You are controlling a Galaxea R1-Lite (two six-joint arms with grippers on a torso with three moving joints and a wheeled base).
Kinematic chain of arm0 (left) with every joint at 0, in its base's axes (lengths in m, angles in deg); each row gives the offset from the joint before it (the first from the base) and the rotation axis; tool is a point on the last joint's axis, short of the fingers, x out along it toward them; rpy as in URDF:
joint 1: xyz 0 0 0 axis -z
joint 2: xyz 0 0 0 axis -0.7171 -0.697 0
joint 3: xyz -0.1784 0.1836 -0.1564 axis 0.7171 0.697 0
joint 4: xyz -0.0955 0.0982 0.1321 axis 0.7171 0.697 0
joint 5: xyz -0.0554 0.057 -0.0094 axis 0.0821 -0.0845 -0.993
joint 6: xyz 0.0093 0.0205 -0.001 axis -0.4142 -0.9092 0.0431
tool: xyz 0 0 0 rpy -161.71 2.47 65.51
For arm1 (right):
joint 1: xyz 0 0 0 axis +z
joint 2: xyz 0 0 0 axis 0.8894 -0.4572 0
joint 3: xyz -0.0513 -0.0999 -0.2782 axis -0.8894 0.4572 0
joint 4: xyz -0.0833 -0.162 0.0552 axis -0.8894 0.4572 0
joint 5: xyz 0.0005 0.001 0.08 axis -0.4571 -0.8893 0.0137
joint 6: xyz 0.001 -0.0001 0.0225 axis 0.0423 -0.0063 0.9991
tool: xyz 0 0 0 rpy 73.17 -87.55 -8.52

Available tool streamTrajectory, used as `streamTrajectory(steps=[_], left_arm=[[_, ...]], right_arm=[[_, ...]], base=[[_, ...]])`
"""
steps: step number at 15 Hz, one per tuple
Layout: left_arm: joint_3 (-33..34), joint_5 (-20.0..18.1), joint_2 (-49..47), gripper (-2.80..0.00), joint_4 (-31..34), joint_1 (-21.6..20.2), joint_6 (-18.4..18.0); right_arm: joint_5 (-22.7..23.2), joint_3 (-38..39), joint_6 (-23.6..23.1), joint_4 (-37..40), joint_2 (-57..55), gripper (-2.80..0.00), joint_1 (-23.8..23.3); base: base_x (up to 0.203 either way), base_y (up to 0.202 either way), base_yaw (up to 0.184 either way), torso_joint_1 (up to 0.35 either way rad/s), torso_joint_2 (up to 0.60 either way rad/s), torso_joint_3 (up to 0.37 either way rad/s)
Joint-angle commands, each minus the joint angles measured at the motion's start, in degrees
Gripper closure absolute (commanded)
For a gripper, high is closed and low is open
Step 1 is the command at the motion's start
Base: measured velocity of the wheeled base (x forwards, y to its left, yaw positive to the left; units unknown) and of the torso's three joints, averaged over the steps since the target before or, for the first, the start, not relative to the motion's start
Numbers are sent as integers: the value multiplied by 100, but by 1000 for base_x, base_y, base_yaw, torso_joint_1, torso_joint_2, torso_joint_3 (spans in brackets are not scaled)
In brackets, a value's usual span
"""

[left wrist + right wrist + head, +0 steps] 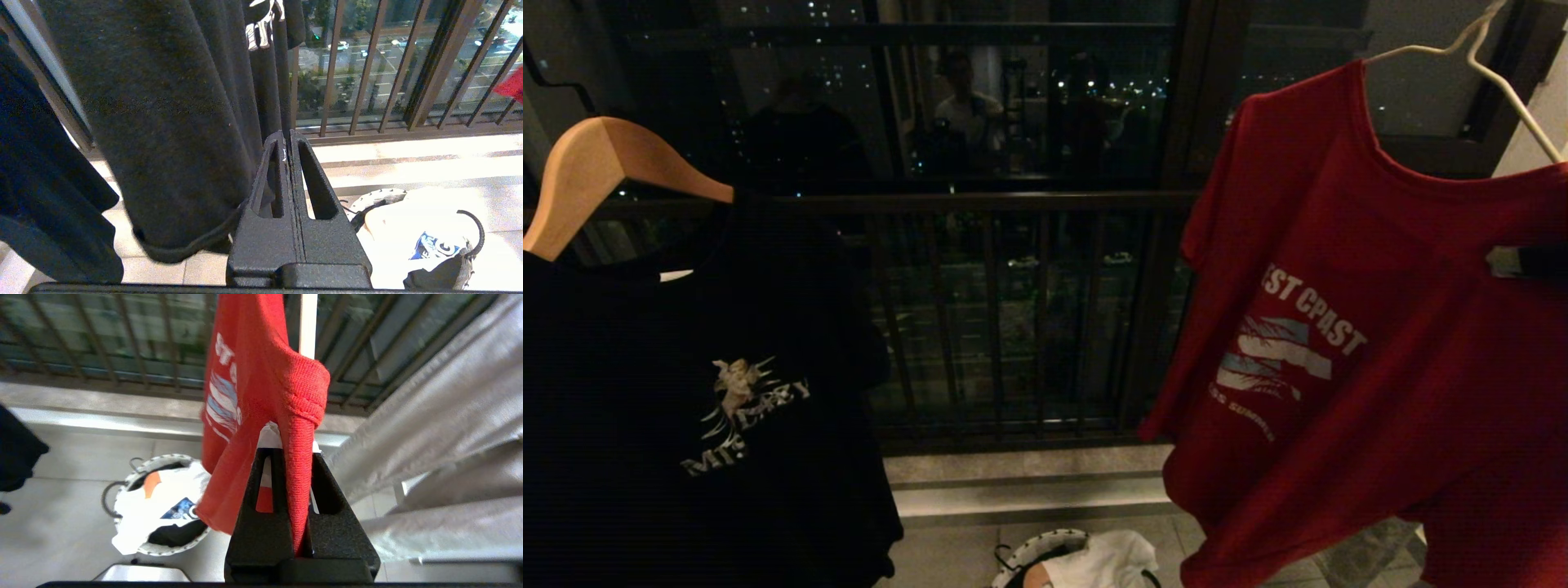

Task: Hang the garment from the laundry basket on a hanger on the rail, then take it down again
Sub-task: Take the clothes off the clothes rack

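Note:
The red garment (1380,457) with white "WEST COAST" lettering hangs at the right on the thin white hanger (1494,77), whose wire runs out of the neck hole. My right gripper (1503,261) comes in from the right edge at the shirt's shoulder. In the right wrist view it (292,451) is shut on a fold of the red garment (261,375), with the hanger's white wire (308,322) rising behind. The laundry basket (1045,543) stands on the floor below. My left gripper (289,134) is shut and empty, low beside a black shirt. The rail is out of view.
A black printed T-shirt (686,392) hangs on a thick wooden hanger (596,171) at the left. Dark balcony railing bars (1013,327) stand behind. The basket (163,459) holds a white T-shirt (429,232) with a blue graphic. Grey fabric hangs close on the right arm's far side.

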Motion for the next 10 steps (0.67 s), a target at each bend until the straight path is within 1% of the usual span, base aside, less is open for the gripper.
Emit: streamTrajectory(steps=[1,3,6,7,10], left_arm=[[1,-2,6,0,-9,-2,-5],[1,-2,6,0,-9,-2,-5],[1,-2,6,0,-9,-2,-5],[1,-2,6,0,-1,-2,-5],[7,-2,6,0,-18,-2,-5]], right_arm=[[-17,71,1,15,332,0,196],[39,213,8,15,554,0,332],[341,547,31,6,830,0,415],[498,585,29,5,922,0,420],[1168,745,-36,6,1218,0,422]], base=[[0,0,0,0,0,0],[0,0,0,0,0,0],[0,0,0,0,0,0],[0,0,0,0,0,0],[0,0,0,0,0,0]])
